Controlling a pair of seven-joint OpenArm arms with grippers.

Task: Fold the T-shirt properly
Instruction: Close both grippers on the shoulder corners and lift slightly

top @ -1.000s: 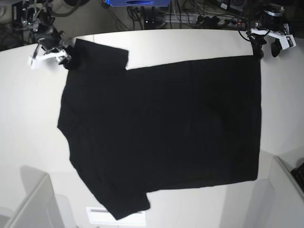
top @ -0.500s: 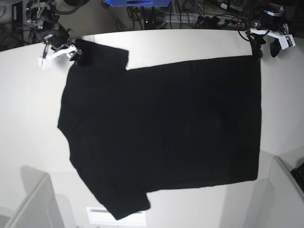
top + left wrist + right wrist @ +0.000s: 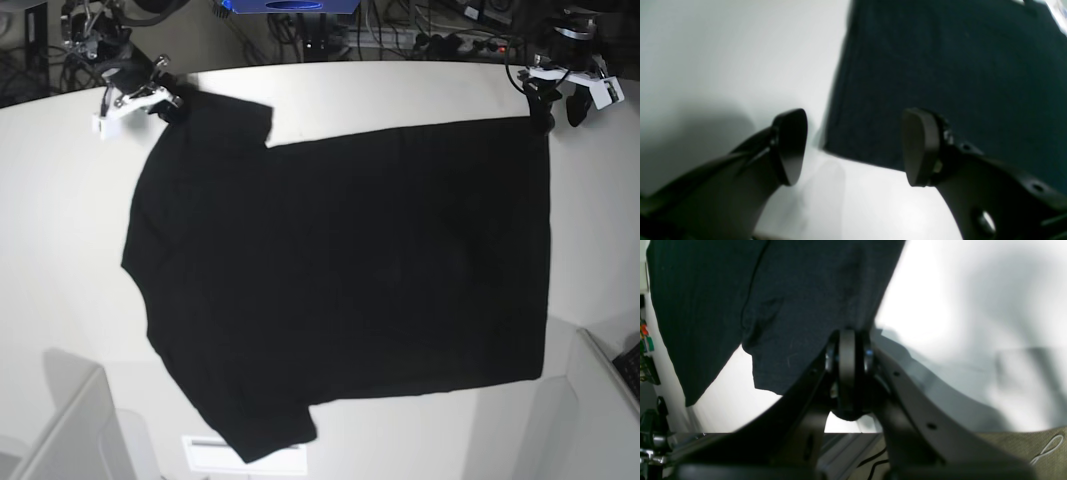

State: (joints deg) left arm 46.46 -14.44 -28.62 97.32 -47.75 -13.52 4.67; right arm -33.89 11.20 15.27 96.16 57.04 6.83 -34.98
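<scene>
Lying: T-shirt [image 3: 340,280] flat on white table [image 3: 60,250], filling frame centre
Writing: none readable
Left gripper [image 3: 853,146]: spread wide at hem corner
Right gripper [image 3: 847,373]: pinched onto sleeve edge, upper left

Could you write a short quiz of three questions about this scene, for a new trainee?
1. True or false: the left gripper is closed on the T-shirt.
2. What does the right gripper pinch? A) the table edge B) the shirt's sleeve edge C) a cable
3. Fill in: the shirt lies spread flat on the white ____.

Key:
1. False. Its jaws stand open, straddling a corner of the shirt.
2. B. Its jaws are shut on the cloth at the sleeve.
3. table
</scene>
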